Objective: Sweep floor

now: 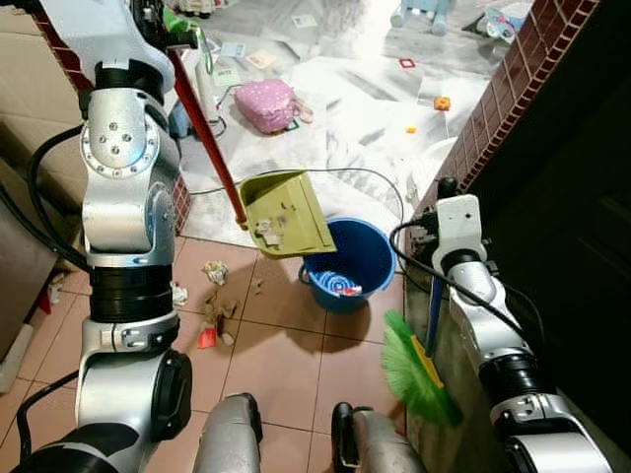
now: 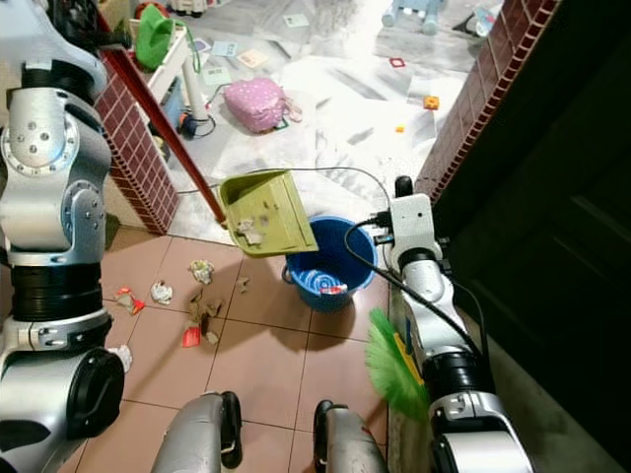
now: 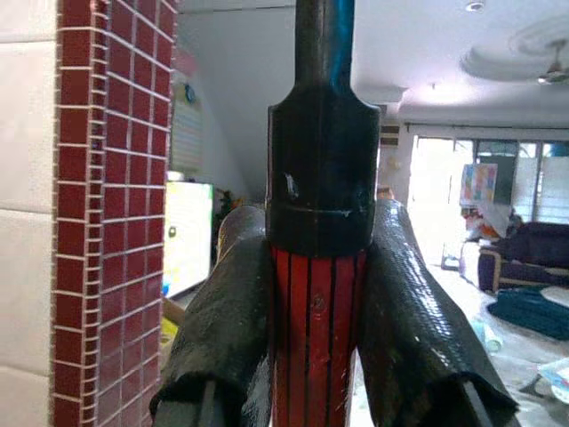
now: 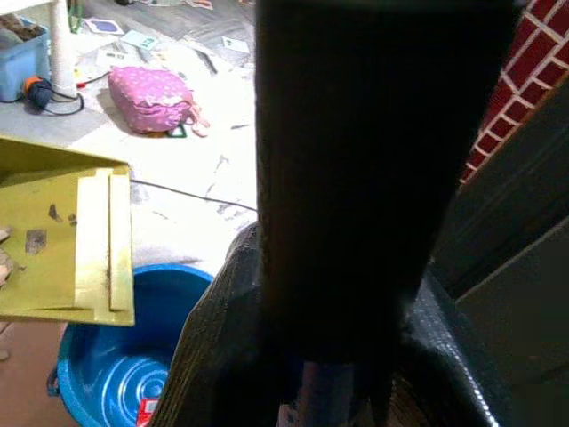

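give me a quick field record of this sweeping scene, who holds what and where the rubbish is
left claw: shut on the dustpan handle
dustpan: yellow-green, lifted, tilted beside the bucket rim, scraps on it
bucket: blue, on the tiles, a bit of litter inside
right claw: shut on the broom, green bristles low by the wall
litter pile: on the tiles left of the bucket
beyond: pink bag

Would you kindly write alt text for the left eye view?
A yellow dustpan holding scraps hangs by its red handle beside a blue bucket. Litter lies on the tiled floor; a green broom hangs at right.
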Controlling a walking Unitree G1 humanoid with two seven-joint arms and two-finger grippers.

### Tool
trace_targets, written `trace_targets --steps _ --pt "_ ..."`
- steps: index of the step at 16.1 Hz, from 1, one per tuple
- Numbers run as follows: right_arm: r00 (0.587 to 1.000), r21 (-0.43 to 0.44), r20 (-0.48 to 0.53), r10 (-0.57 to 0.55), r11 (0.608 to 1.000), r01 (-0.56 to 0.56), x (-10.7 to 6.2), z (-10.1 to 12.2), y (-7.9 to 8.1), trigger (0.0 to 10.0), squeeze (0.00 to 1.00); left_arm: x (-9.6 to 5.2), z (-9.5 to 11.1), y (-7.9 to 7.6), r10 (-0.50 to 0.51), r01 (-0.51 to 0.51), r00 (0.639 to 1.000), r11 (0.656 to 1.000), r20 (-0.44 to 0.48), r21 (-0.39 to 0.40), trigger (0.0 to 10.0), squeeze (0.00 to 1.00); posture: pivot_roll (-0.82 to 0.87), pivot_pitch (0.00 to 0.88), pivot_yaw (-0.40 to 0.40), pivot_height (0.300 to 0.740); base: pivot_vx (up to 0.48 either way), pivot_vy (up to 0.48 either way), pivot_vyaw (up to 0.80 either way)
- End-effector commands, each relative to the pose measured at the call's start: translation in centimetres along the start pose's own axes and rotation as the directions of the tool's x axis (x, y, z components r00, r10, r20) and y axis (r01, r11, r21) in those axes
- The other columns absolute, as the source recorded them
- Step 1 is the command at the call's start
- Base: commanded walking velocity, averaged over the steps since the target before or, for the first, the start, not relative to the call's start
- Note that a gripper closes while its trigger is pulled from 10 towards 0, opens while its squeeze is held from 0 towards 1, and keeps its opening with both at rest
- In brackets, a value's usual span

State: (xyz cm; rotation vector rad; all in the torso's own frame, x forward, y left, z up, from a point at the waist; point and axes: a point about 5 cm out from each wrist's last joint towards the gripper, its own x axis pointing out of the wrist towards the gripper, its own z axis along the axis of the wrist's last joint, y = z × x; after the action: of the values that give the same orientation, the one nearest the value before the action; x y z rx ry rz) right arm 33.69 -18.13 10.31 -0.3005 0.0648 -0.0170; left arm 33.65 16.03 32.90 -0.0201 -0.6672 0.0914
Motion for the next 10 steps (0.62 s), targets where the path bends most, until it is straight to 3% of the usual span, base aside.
trace_targets --steps 1,4,8,10 --pt "0.996 -0.015 -0.084 -0.001 1.0 -0.001 -0.5 -1.8 0.0 10.0 0.0 0.4 1.6 -0.3 -0.002 0.003 0.996 1.0 0.09 -0.009 10.0 0.0 0.01 0.106 -0.016 0.74 0.0 0.0 0.0" --pt "0.996 -0.015 -0.085 0.003 1.0 -0.005 -0.5 -1.8 -0.1 10.0 0.0 -0.1 1.0 -0.9 -0.024 0.026 0.997 0.999 0.076 -0.02 10.0 0.0 0.0 0.108 -0.018 0.74 0.291 0.0 0.0" --pt "0.996 -0.009 -0.084 0.002 1.0 -0.003 -0.4 -1.8 0.0 10.0 0.0 -0.4 0.7 -1.4 -0.036 0.038 0.997 0.999 0.071 -0.031 10.0 0.0 0.0 0.109 -0.019 0.74 0.357 0.0 -0.75" --pt "0.997 -0.01 -0.082 0.008 1.0 -0.009 -0.4 -1.7 0.1 10.0 0.0 -0.4 0.7 -1.5 -0.041 0.044 0.997 0.998 0.07 -0.034 10.0 0.0 0.0 0.109 -0.019 0.74 0.366 0.0 -0.23"
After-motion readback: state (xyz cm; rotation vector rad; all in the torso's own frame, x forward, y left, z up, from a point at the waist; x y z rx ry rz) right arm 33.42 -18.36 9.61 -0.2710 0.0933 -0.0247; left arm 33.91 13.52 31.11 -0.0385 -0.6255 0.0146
